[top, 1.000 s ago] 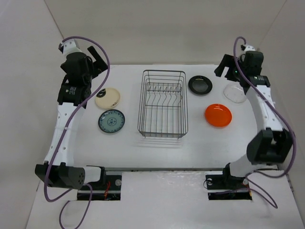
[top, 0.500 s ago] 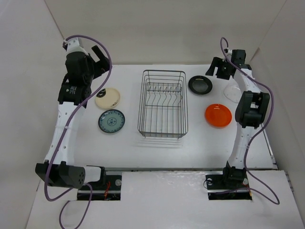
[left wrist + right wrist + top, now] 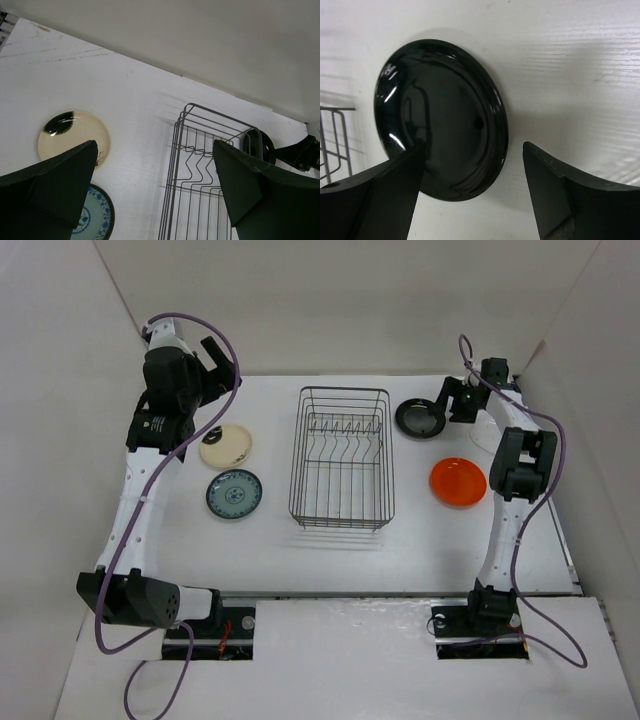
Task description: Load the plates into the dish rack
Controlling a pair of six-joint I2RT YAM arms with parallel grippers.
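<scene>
The glossy black plate (image 3: 440, 120) lies flat on the white table (image 3: 430, 530), just right of the far corner of the dish rack (image 3: 344, 389). The right gripper (image 3: 474, 146) hovers over it with fingers spread wide, 1 above the plate's face and the other beyond its rim. This likely puts the rim between them for a pinch. Nothing is held. The rack stands empty in the middle, prongs upright, seemingly within reach of both arms. The orange plate (image 3: 458, 481) rests nearer on the same side. The cream plate (image 3: 225, 446) and blue-patterned plate (image 3: 234, 495) lie left of the rack. The left gripper (image 3: 154, 145) hangs high, fingers apart and empty, probably waiting its turn. I can faintly make out the clear plate.
</scene>
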